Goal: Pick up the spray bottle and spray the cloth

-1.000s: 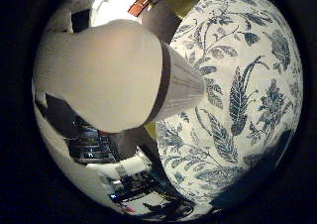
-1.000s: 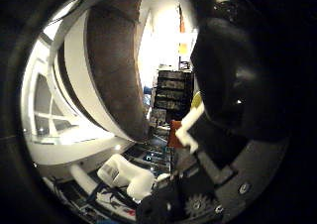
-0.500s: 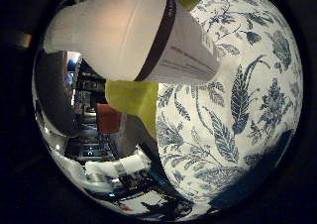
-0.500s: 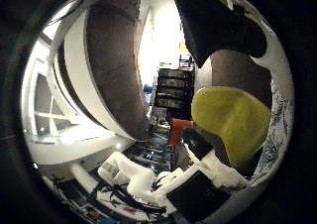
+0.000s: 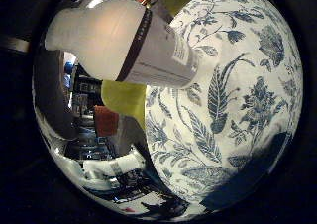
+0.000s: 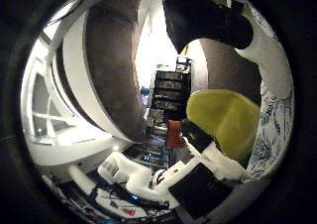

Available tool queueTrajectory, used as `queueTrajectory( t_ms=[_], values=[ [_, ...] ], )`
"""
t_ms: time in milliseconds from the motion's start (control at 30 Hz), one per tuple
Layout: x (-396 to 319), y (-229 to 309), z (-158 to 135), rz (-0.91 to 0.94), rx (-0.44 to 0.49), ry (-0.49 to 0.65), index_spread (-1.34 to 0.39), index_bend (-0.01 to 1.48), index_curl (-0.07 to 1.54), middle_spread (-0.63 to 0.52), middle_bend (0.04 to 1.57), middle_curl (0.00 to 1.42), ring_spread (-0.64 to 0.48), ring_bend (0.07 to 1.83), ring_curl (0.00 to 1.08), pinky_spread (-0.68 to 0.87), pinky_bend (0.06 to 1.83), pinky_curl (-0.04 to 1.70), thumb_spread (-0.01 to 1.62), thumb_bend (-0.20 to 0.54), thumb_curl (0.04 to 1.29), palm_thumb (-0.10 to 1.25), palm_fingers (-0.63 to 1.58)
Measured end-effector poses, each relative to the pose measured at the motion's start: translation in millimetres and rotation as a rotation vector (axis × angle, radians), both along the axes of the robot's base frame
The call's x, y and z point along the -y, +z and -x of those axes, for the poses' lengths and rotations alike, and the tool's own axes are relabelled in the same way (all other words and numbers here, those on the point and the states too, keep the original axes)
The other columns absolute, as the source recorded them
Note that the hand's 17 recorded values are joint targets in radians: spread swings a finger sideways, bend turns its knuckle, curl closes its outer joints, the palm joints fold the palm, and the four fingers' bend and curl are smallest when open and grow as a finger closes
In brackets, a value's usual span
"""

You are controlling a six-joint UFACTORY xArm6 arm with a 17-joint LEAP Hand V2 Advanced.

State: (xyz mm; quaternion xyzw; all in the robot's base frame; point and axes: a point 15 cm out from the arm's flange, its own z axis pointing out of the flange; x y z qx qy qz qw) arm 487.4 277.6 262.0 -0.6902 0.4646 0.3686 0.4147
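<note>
The spray bottle (image 5: 119, 41) is white with a dark band and a label, and lies tilted close to the palm in the little finger side view. Its black spray head (image 6: 203, 16) shows in the thumb side view. The yellow chair stands past the edge of the blue and white flowered tablecloth (image 5: 238, 105), beyond the bottle. My right hand (image 6: 134, 172) shows as white fingers at the edge of the thumb side view. They look relaxed and lie away from the bottle, with nothing between them.
The flowered table fills one side of the little finger side view. Beyond it stand a dark rack of shelves (image 6: 170, 90) and a small orange-red object (image 6: 175, 135). A bright window (image 6: 45, 105) lies to the side.
The bottle filled the middle of the little finger side view and has swung away towards its edge, uncovering the yellow chair. The tablecloth has hardly shifted.
</note>
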Motion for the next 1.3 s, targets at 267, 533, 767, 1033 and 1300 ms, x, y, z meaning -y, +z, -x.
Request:
queueTrajectory(
  t_ms=[267,533,767,1033,1300],
  values=[
    [10,-9,-4,0.005,-0.016,-0.014,-0.28,0.15,0.27,0.07,0.27,0.36,0.11,0.45,0.3,0.36,0.43,0.34,1.02,-0.025,0.42,0.72,0.12],
    [34,-16,-3,0.011,-0.042,-0.035,-0.27,0.15,0.27,0.08,0.27,0.36,0.12,0.44,0.3,0.36,0.41,0.32,1.02,-0.024,0.42,0.71,0.12],
    [69,-18,-10,0.038,-0.046,-0.068,-0.27,0.15,0.27,0.08,0.25,0.36,0.13,0.42,0.29,0.37,0.4,0.31,1.02,-0.024,0.42,0.71,0.13],
    [108,-9,-18,0.045,-0.034,-0.116,-0.27,0.15,0.27,0.08,0.25,0.36,0.13,0.41,0.29,0.37,0.39,0.31,1.02,-0.024,0.42,0.71,0.14],
    [149,42,-11,0.032,0.03,-0.141,-0.26,0.16,0.28,0.08,0.24,0.36,0.13,0.4,0.29,0.38,0.38,0.3,1.02,-0.024,0.42,0.71,0.15]
  ],
)
